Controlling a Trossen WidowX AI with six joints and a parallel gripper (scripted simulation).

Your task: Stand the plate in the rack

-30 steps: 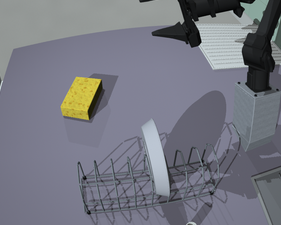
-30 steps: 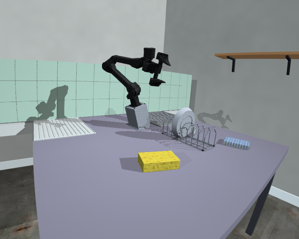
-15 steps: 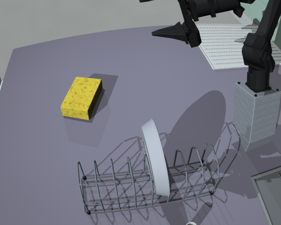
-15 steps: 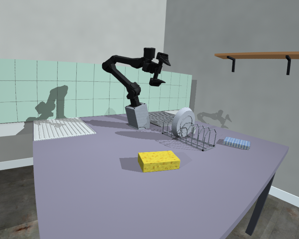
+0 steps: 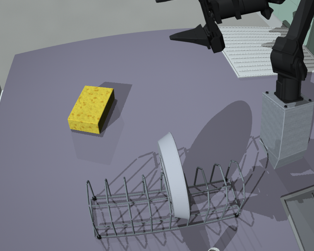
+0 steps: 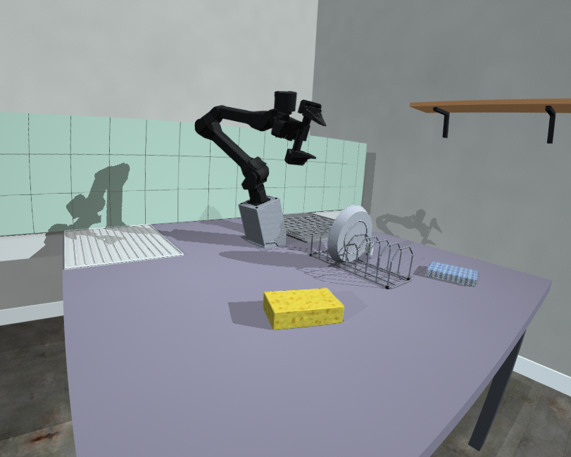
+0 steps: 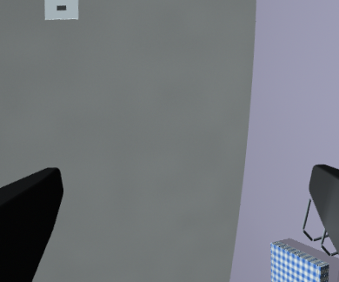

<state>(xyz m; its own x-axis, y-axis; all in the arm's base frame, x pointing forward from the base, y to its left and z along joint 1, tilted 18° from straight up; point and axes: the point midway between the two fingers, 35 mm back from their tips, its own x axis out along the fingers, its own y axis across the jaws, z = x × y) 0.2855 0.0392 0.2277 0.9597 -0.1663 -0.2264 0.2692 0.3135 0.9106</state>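
My kitchen corner, grey and green.
Pale green tiles (image 6: pixel 132 156) lined one wall; a wooden shelf (image 6: pixel 496 104) hung on the grey wall (image 6: pixel 438 44) above dark floorboards (image 6: pixel 20 375).

Top view looks down at the counter (image 5: pixel 157 72); exterior faces it afar; wrist looks sideways.

Matte black arm (image 6: pixel 234 144), pointed end effector (image 5: pixel 179 16)

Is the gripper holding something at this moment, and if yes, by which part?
Nothing is held. The gripper is fully open, raised high above the counter, with empty space between its fingers. The plate stands in the dish rack, apart from the gripper.
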